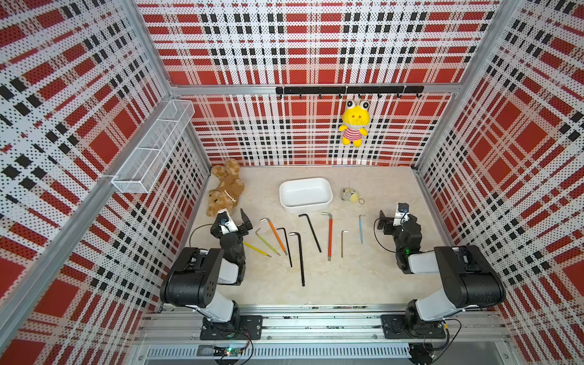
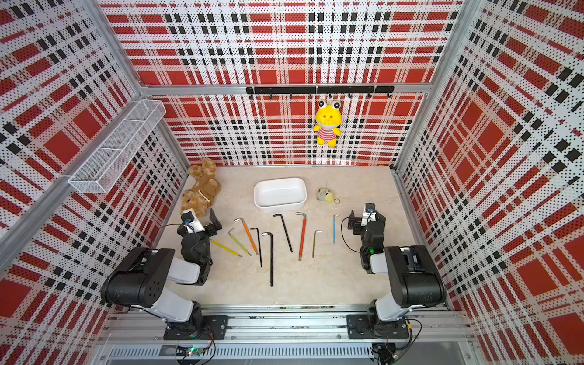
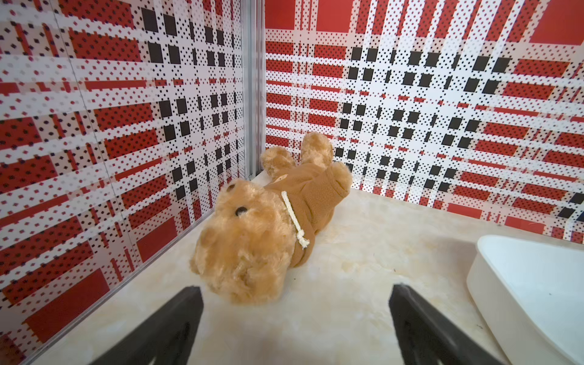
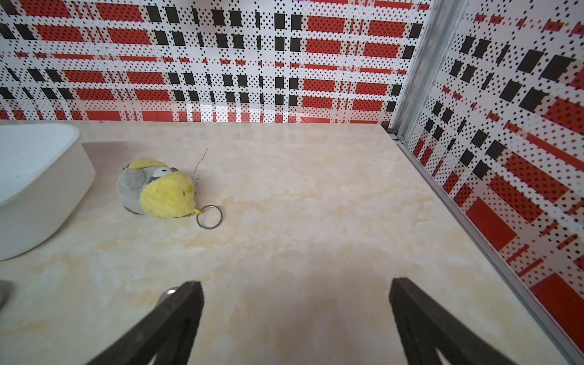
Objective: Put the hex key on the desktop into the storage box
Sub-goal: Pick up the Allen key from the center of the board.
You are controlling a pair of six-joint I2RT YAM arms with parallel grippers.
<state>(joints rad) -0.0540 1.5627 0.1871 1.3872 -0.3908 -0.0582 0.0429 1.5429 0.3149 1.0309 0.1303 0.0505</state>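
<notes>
Desktop (image 1: pixel 363 278): hex keys (image 1: pixel 311 232) lie front-to-back, bends toward storage box (image 1: pixel 306 207); left hand (image 3: pixel 295 287), right hand (image 4: pixel 296 281) apart, empty.

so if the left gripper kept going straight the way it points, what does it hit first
Probably the brown teddy bear, lying on the desktop right ahead of the open left gripper. The storage box sits off to the side of that line; depth is unclear.

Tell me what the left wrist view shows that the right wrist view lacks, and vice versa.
Left wrist only: the brown plush teddy bear, lying down, and the left gripper, open. Right wrist only: the small grey-and-yellow plush keychain and the right gripper, open. Both: the white plastic storage box and the beige marble desktop.
</notes>
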